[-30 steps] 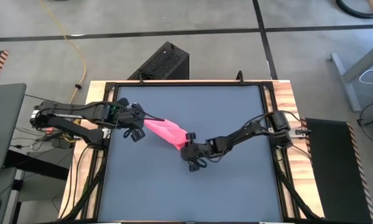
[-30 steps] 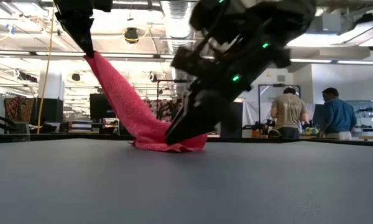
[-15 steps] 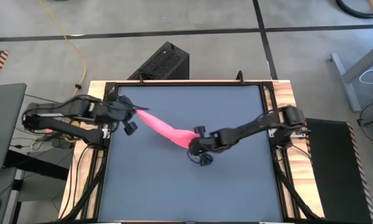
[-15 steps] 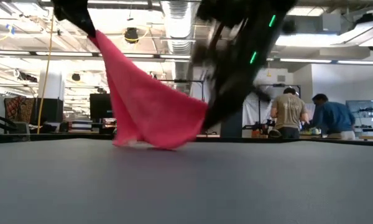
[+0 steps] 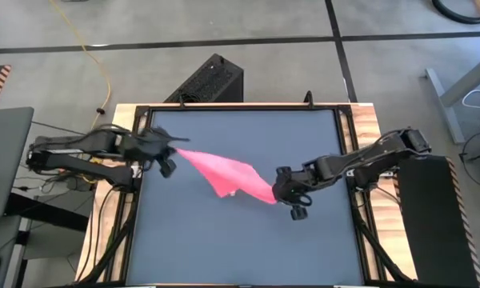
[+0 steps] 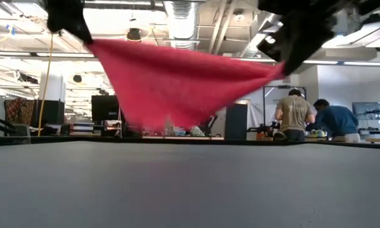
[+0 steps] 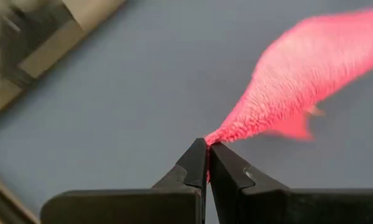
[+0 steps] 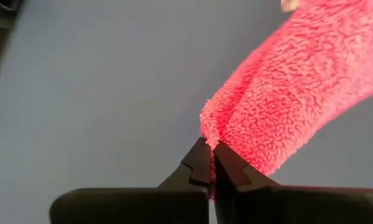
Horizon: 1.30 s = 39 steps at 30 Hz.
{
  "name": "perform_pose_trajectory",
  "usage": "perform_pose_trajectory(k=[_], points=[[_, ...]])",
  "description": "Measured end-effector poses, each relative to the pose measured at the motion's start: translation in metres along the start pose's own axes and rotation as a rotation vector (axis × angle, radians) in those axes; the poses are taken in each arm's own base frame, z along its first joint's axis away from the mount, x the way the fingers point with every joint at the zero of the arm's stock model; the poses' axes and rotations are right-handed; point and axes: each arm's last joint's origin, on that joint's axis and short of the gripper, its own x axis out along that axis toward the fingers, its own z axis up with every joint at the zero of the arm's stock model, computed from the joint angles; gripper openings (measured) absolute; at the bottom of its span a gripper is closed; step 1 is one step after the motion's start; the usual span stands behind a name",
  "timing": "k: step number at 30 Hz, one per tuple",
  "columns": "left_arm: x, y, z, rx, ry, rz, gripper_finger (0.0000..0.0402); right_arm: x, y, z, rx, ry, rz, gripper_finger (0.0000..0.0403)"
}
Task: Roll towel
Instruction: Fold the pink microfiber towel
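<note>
The right hand (image 5: 282, 190) has pulled away rightward, lifting the towel (image 5: 224, 174) seemingly clear of the tabletop (image 5: 248, 240), stretched between it and the left hand (image 5: 173, 150), both clamped on corners.

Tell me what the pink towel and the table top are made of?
The towel looks like soft fleecy cloth, maybe terry or microfibre: its surface is all tiny fuzzy loops, and it sags between the two tools holding it. The table top looks like a smooth, matte dark grey sheet with no shine; what exactly it is, I cannot tell.
</note>
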Motion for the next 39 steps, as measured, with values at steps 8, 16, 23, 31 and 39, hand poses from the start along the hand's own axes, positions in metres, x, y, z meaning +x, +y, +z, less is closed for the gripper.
perform_pose_trajectory(k=[8, 16, 23, 31, 39], points=[[0.069, -0.036, -0.049, -0.022, 0.227, -0.232, 0.0000, 0.031, 0.021, -0.018, 0.156, 0.121, 0.043, 0.0074], [0.073, -0.057, -0.058, 0.015, 0.253, -0.232, 0.0000, 0.018, 0.035, -0.019, 0.147, 0.091, 0.075, 0.0138], [0.071, -0.066, -0.064, 0.040, 0.282, -0.270, 0.0000, -0.008, 0.044, -0.014, 0.059, -0.072, 0.032, 0.0174], [0.074, -0.099, -0.077, 0.150, 0.313, -0.452, 0.0000, 0.049, -0.004, 0.018, -0.067, -0.470, -0.255, 0.0172], [0.095, -0.127, -0.106, 0.214, 0.431, -0.440, 0.0000, 0.107, -0.042, 0.011, -0.039, -0.383, -0.191, 0.0166]])
